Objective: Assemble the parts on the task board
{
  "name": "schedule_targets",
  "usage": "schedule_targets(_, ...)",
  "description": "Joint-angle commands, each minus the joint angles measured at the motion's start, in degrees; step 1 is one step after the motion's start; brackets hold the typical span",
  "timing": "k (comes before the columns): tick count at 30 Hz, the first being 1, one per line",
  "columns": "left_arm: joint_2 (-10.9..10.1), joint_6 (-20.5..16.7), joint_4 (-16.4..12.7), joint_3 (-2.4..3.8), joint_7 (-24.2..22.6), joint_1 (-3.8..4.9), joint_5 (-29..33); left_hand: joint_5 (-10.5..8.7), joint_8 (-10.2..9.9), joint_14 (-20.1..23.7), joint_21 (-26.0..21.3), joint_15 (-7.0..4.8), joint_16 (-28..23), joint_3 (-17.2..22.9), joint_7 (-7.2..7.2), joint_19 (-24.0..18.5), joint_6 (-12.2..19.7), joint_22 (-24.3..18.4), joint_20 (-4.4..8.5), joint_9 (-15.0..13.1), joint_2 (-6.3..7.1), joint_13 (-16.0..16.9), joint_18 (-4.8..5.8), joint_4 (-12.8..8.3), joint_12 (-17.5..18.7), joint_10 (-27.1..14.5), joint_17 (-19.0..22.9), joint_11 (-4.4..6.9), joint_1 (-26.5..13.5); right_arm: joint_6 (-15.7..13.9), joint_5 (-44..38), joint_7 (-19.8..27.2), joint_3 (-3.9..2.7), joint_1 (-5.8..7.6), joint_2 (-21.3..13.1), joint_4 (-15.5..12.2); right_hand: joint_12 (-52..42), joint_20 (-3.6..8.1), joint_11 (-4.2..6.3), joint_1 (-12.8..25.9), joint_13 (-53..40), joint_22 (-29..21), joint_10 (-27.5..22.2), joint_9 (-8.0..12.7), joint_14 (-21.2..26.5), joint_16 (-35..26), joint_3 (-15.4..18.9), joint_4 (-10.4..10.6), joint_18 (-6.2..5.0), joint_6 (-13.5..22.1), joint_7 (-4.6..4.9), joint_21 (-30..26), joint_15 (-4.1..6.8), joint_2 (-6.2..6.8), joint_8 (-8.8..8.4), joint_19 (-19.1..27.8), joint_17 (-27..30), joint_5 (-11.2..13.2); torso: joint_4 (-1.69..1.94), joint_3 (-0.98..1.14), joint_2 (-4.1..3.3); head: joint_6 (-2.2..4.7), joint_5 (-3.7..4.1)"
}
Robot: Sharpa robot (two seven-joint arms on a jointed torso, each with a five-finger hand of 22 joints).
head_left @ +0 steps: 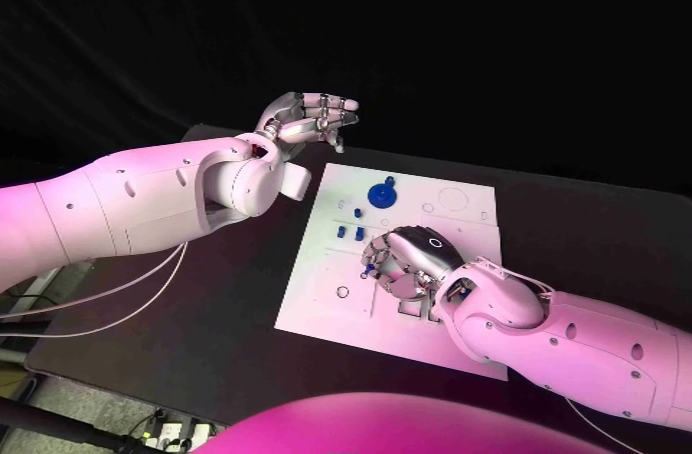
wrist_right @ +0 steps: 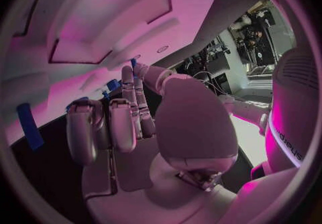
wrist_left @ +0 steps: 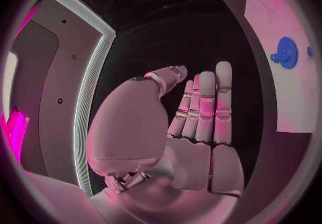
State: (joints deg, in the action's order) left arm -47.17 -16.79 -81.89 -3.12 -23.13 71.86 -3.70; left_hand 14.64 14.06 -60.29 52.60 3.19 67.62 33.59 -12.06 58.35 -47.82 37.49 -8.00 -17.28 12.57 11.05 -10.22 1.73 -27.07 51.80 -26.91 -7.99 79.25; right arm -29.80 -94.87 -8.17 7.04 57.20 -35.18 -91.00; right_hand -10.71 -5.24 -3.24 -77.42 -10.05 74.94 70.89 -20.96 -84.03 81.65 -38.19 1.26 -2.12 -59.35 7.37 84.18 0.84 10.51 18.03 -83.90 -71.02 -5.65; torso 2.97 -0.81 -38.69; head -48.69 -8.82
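The white task board (head_left: 329, 316) lies mid-table. My right hand (head_left: 408, 264) is held above its middle, fingers pointing at the board. In the right wrist view my right hand (wrist_right: 144, 127) pinches a small blue part (wrist_right: 133, 63) between the thumb and a finger, its other fingers curled. A round blue part (head_left: 382, 194) sits near the board's far edge, and small blue parts (head_left: 343, 232) stand left of my right hand. My left hand (head_left: 307, 119) is raised off the board's far left corner, fingers straight, holding nothing. The left wrist view shows my left hand (wrist_left: 195, 127) and the round blue part (wrist_left: 287, 52).
More small blue parts (wrist_right: 30, 127) stand on the board close to my right hand's curled fingers. Black table surface (head_left: 577, 224) surrounds the board on all sides. Cables (head_left: 101, 304) hang off the table's left edge.
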Motion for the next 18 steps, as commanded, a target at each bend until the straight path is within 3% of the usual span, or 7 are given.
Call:
schedule_targets(1,0.1,0.5,0.0,0.04,-0.2,0.03,0.2,0.26,-0.1,0.3,0.2,-0.01,0.1,-0.2,0.03,-0.4,0.3,0.1,-0.07,0.1,0.08,-0.1,-0.34,-0.3,-0.3,-0.4,0.1,0.01,0.3,-0.1,-0.2,0.9,0.01,-0.13,0.1,-0.1,0.0,0.44,0.07,0.3,-0.1,12.1,0.1,-0.1,-2.4,0.0,0.1,-0.3,0.71,-0.5,-0.06,0.0,0.35,-0.19,0.36,-3.4,0.1,-0.3,-0.05,-0.02,0.01,-0.22,-0.13)
schedule_targets(18,0.0,0.9,0.1,0.04,0.1,0.03,0.2,0.26,-0.1,0.3,0.2,-0.01,0.1,-0.2,0.03,-0.4,0.3,0.1,-0.07,0.1,0.08,-0.1,-0.34,-0.3,-0.3,-0.4,0.1,0.01,0.3,1.4,-0.2,1.1,0.01,-0.25,0.4,0.2,0.1,0.43,0.02,0.5,-0.1,12.1,0.0,-0.1,-2.4,0.0,0.1,-0.3,0.71,-0.4,-0.02,0.0,0.33,-0.16,0.32,-3.4,0.2,-0.2,0.00,-0.04,0.01,-0.48,-0.50)
